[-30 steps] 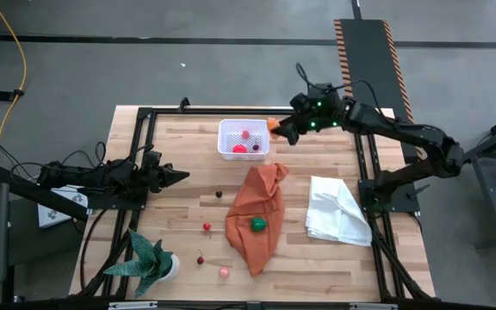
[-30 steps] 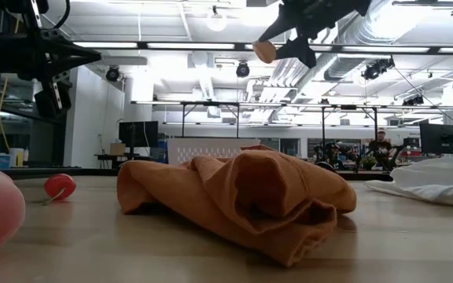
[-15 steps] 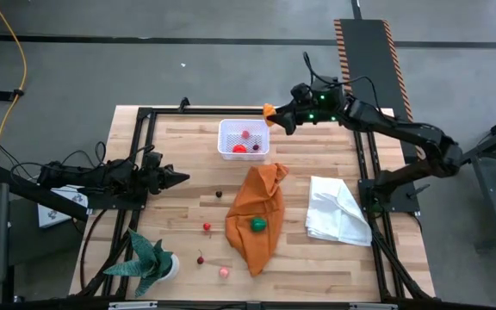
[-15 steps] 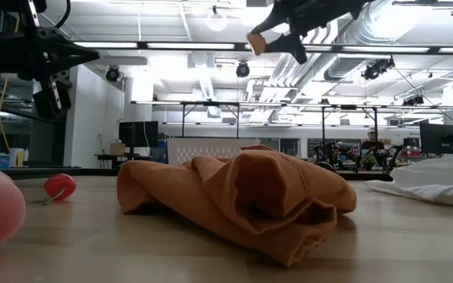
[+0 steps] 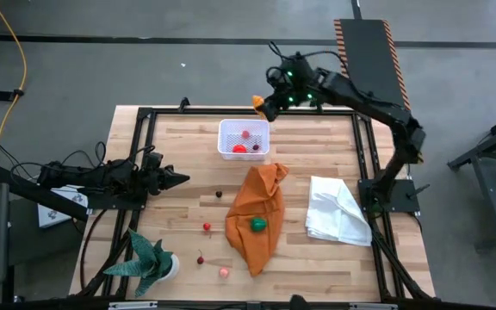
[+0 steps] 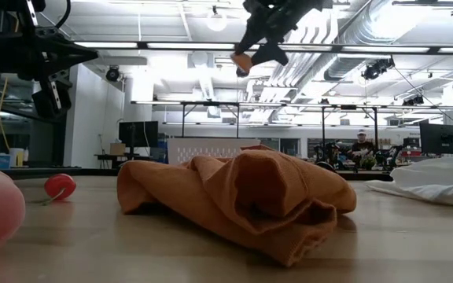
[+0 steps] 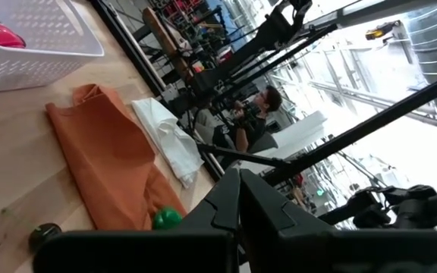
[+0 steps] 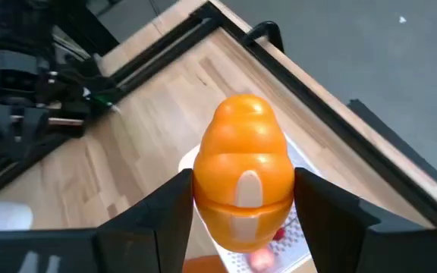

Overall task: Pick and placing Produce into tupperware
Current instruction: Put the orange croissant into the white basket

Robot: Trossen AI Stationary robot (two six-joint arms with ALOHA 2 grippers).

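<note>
Now, around you: orange cloth (image 5: 257, 213) lying just beside the tupperware (image 5: 244, 139).
Right gripper (image 5: 260, 103): gripping glossy orange produce (image 8: 243, 182), jaws part-spread.
Left gripper (image 5: 182, 177): closed, empty.

no text, label, brand, number or sign is legible in any view; the far room's screens and fittings are too small to read.
</note>
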